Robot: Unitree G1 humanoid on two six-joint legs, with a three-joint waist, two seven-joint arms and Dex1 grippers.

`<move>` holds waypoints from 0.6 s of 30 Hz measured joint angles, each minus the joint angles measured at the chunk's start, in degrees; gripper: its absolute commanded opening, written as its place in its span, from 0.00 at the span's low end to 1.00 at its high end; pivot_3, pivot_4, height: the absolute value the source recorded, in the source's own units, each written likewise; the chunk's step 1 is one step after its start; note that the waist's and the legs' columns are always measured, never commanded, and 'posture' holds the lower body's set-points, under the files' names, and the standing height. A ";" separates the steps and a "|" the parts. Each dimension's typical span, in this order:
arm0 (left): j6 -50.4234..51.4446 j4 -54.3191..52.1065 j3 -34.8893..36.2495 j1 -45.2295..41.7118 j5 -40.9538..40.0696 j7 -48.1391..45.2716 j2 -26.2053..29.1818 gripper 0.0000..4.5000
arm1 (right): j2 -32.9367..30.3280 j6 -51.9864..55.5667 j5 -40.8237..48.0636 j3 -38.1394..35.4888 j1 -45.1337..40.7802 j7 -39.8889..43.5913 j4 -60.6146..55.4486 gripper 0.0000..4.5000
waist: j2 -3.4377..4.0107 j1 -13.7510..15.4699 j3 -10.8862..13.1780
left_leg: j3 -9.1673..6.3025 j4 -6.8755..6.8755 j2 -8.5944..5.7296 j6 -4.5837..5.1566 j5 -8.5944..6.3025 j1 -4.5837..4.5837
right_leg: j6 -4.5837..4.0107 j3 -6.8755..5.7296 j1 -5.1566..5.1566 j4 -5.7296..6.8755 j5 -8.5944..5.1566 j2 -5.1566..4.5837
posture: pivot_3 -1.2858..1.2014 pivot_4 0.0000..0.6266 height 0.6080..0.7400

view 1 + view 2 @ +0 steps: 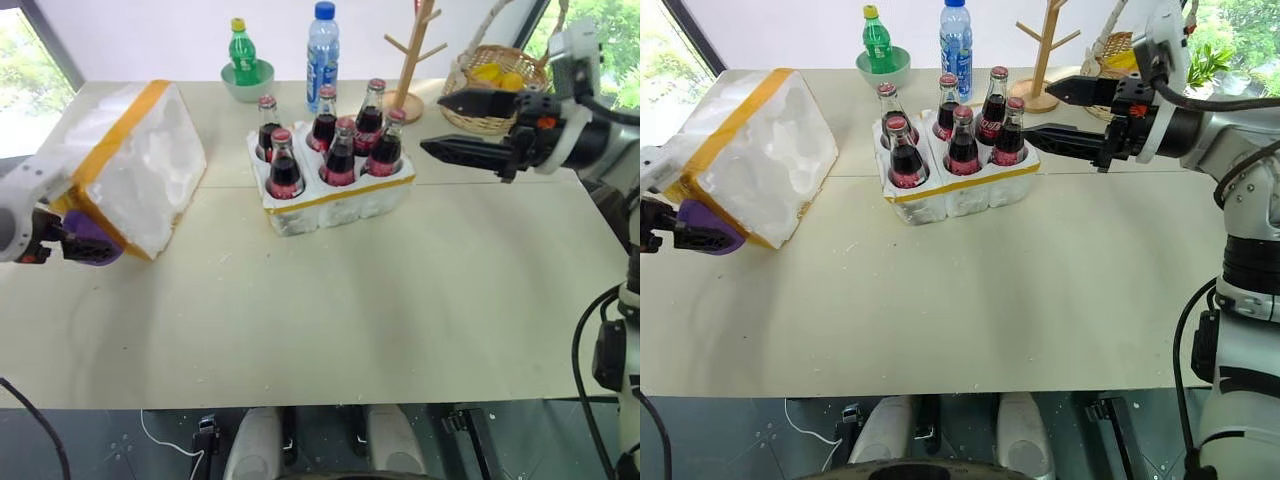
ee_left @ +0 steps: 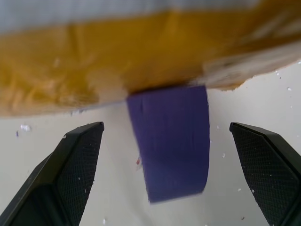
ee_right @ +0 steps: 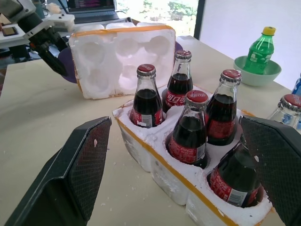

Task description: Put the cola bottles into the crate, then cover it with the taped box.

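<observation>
Six cola bottles (image 1: 340,150) sit in the crate (image 1: 335,205) mid-table, taped box (image 1: 130,165) tipped at its left with one purple strip (image 2: 171,141) under it between the spread left gripper (image 2: 174,165), right gripper (image 1: 432,125) released beside crate, one green soda bottle (image 1: 240,52), one water bottle (image 1: 322,45) behind.

A pale beige surface (image 1: 400,300) carries the crate (image 1: 335,205) near its centre. The taped box (image 1: 135,165) rests tilted at nine o'clock. Toward twelve stand a green bowl (image 1: 247,85), water bottle (image 1: 322,45), wooden rack (image 1: 410,60) and basket (image 1: 490,95).
</observation>
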 measured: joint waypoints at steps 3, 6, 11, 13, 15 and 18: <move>-1.75 3.58 -2.52 -3.43 2.70 -1.39 -2.07 0.89 | -0.09 1.26 0.69 -0.61 1.07 -1.08 -1.45 1.00 | 0.00 0.15 0.00 | 0.06 0.01 0.00 -0.01 0.01 0.00 | 0.00 -0.01 0.00 0.02 0.00 0.00 | 0.52 0.24 1.00; -2.95 5.60 -3.74 -5.51 4.47 -3.26 -3.42 0.59 | -0.14 1.91 1.67 -0.75 1.51 -2.11 -2.59 1.00 | -0.01 0.11 -0.01 | 0.05 0.03 0.01 0.00 0.01 0.00 | 0.00 0.00 0.01 0.02 0.00 -0.01 | 0.52 0.24 1.00; -4.10 6.71 -4.28 -6.37 6.82 -4.92 -3.82 0.08 | -0.97 2.37 2.25 -0.98 2.03 -2.92 -2.68 1.00 | -0.01 0.10 -0.01 | 0.01 0.03 0.01 0.02 0.00 0.00 | 0.00 0.00 0.01 0.02 0.00 -0.02 | 0.52 0.24 1.00; -4.47 6.68 -4.27 -6.37 7.60 -5.13 -3.91 0.06 | -1.70 2.95 2.84 -1.02 2.19 -2.84 -2.68 1.00 | -0.01 0.10 -0.01 | -0.07 0.03 0.01 0.09 -0.04 0.00 | 0.00 0.00 0.01 0.02 0.00 -0.02 | 0.52 0.24 1.00; -6.56 6.37 -3.96 -5.92 8.30 -4.84 -3.92 0.06 | -2.93 4.06 3.59 -1.09 2.90 -2.44 -2.72 1.00 | -0.02 0.13 -0.01 | -0.10 0.03 0.03 0.15 -0.07 0.00 | 0.00 0.00 0.01 0.02 0.00 -0.03 | 0.52 0.24 1.00; -11.78 5.20 -1.45 -4.40 8.79 -2.52 -4.47 0.06 | -4.57 4.08 3.71 -1.61 4.69 -2.28 -2.82 1.00 | -0.06 0.16 0.01 | -0.13 0.04 0.07 0.15 -0.08 -0.02 | 0.00 -0.01 0.00 0.02 0.00 -0.07 | 0.52 0.24 1.00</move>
